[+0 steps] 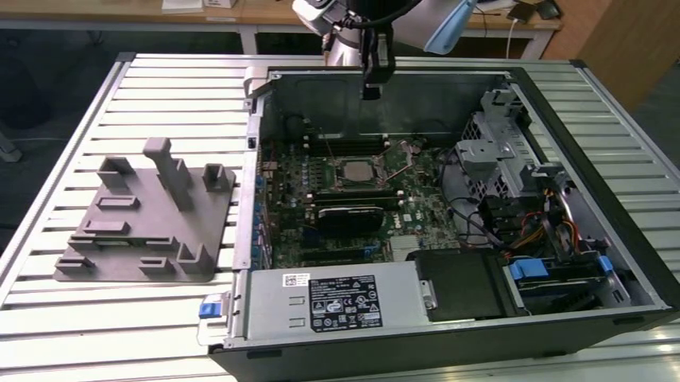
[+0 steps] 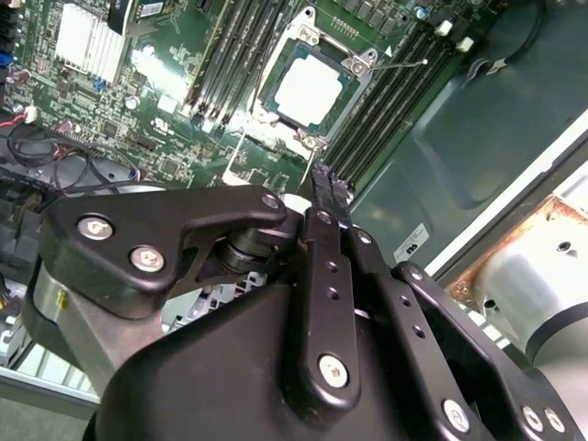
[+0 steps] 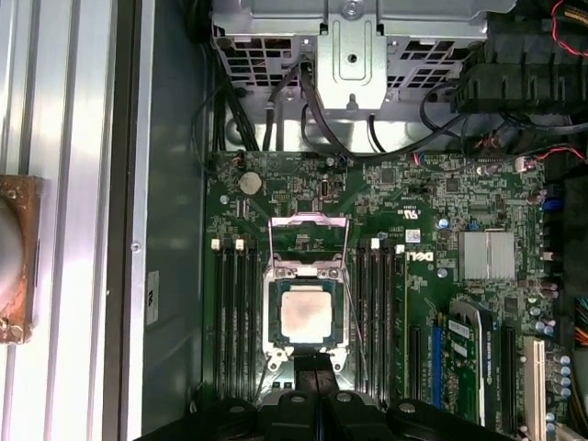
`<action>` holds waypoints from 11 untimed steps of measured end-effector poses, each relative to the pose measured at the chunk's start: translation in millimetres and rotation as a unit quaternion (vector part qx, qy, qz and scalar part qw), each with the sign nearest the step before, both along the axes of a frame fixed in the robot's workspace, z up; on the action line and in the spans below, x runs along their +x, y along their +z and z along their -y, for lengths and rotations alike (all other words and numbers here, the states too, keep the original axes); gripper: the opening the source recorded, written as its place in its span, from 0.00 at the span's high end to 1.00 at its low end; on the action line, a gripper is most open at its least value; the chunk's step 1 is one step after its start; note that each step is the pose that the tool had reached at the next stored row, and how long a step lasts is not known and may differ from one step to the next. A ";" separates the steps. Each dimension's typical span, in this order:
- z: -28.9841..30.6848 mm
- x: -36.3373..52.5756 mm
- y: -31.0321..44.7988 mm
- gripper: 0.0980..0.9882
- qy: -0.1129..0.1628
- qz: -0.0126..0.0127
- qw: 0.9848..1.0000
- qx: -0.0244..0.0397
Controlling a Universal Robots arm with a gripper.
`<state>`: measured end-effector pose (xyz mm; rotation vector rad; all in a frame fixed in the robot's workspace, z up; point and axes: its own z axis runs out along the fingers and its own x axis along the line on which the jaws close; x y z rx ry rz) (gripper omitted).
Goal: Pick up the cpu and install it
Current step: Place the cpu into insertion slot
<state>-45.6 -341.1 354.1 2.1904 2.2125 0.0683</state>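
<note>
The exterior view shows the claw (image 1: 371, 93) above the cpu (image 1: 354, 169); the second wrist view shows it pinched together, empty.

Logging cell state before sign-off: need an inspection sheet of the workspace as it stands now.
Surface: slatted metal table, carrying an open computer case lying on its side.
Job's things: the cpu sits in the socket on the motherboard, silvery top facing up.
Clutter: grey moulded fixture on the table, at the exterior view's left of the case.
Grippers: gripper shut, holding nothing, hanging over the case near its far wall, apart from the cpu.
Cables: coloured wire bundle inside the case at the exterior view's right.
Surroundings: wooden desk behind the table.
</note>
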 end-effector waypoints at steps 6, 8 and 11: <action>0.0 0.0 -8.4 0.99 0.000 0.000 1.000 0.000; 0.0 0.0 -12.1 0.99 0.000 0.000 1.000 0.000; 0.0 0.0 -17.5 0.99 0.000 0.000 1.000 0.000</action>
